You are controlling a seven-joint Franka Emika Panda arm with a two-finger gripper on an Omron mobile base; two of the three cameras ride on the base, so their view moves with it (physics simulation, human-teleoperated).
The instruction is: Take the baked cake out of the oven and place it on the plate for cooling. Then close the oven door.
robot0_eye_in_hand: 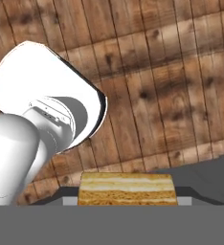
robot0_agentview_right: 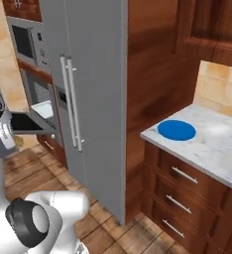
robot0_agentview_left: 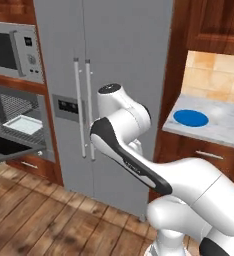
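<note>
Hand view, pincer [robot0_eye_in_hand: 127, 198] part-open, clamped on layered cake [robot0_eye_in_hand: 127, 189], above wooden floor [robot0_eye_in_hand: 157, 86]

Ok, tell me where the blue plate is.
The blue plate lies on the marble counter, right of the grey fridge in both base views, far from the open oven.

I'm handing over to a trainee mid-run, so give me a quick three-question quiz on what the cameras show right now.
1. True or false: the oven door is shut.
2. The blue plate on the counter holds: A) the cake, B) nothing, C) a tray.
3. In the hand view, what sits over the wooden floor?
Key: 1 false, it hangs open. 2 B. 3 the layered cake.
</note>
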